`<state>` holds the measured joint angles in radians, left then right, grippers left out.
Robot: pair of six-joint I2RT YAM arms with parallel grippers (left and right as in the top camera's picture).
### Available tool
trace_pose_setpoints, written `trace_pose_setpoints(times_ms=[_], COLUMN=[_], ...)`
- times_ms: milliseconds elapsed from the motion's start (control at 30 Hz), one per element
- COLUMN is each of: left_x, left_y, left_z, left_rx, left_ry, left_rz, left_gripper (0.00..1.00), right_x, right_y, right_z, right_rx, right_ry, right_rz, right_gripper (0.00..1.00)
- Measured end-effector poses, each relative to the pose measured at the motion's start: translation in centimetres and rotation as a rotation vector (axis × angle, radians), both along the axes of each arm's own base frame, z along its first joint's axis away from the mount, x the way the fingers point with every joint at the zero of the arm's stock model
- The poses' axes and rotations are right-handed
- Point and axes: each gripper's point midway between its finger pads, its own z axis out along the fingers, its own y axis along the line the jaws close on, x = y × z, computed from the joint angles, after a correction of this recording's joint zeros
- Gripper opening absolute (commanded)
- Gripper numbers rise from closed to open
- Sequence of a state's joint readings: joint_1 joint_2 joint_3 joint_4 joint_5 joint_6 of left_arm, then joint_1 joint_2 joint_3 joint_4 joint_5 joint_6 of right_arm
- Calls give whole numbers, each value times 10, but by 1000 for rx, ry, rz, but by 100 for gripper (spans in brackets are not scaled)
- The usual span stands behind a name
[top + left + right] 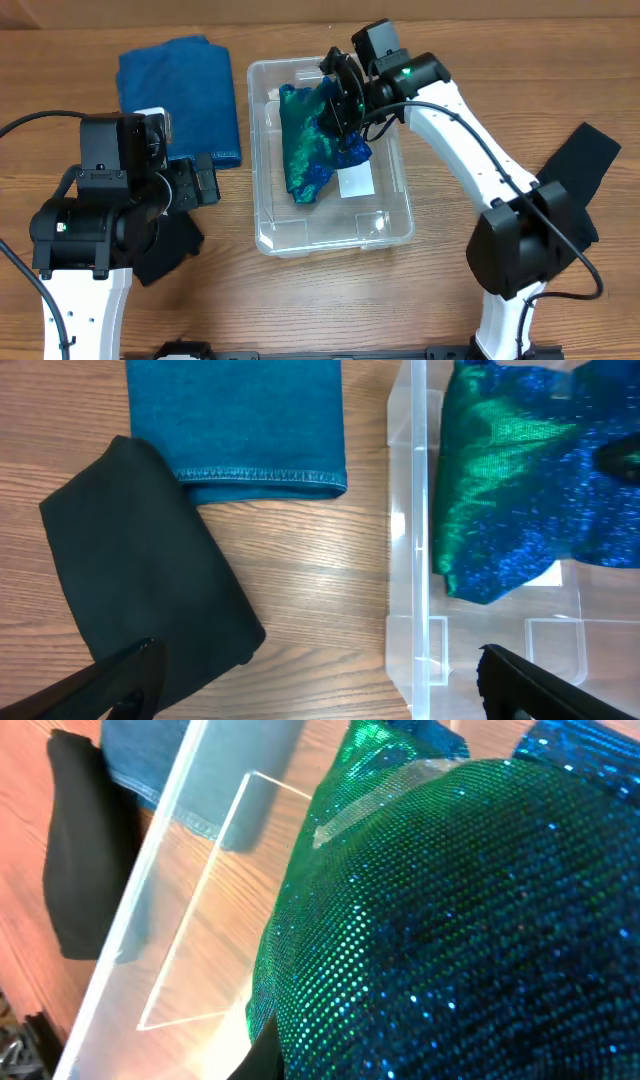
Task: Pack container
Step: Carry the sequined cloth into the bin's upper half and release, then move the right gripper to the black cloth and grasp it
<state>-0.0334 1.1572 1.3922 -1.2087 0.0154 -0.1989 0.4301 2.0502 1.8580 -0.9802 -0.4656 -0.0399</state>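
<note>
I am working on the loading step of the packing. My right claw [345, 98] is hanging over the far half of the container [300, 232], and as far as the overhead view lets me judge it is pinching the top of the sequinned cloth [308, 150], whose green and blue folds are draping down from it onto the container's floor. My right wrist camera is showing me sequins close against the lens over all but the left of its view, so my fingers are hidden there and I am reading the grip from above only. The container is sitting on the desk [330, 300] between my two arms, its white label [356, 183] is peeking out beside the cloth's lower edge, and its near end is lying bare. My left claw [207, 182] is hovering just left of the container, spread wide and carrying nothing. Left of the container's far corner a folded blue towel [180, 90] is lying flat, and left of its near corner a black cloth [165, 250] is lying beneath my left arm. I am judging the sequinned cloth to be mostly in but bunched high at the far end. The next move is therefore calling for lowering my right claw, opening it so the cloth settles below the rim, and lifting straight out without dragging sequins along. After that, the towel or the black cloth looks like the next thing for my left claw.
</note>
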Motion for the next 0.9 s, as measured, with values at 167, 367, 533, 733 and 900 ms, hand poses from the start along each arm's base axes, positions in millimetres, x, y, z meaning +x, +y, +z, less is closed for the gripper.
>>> trace_pose_setpoints(times_ms=[167,367,533,733,900], left_x=[0,-3,-5,-5,1], left_y=[0,0,0,0,0], left_z=[0,-2,-3,-3,1], left_rx=[0,1,1,1,0], left_ry=[0,16,26,24,-4], left_rz=[0,0,0,0,0], left_gripper=[100,100,100,100,100], right_x=[8,38,54,-29,-107], right_y=[6,-39,-63,-256,-400], right_z=[2,-13,27,198,141], right_rx=[11,-220,-293,-269,-371], right_ry=[-68,-116,-225,-306,94], right_rz=[43,-227,-364,-1033,-1519], right_gripper=[100,100,100,100,100])
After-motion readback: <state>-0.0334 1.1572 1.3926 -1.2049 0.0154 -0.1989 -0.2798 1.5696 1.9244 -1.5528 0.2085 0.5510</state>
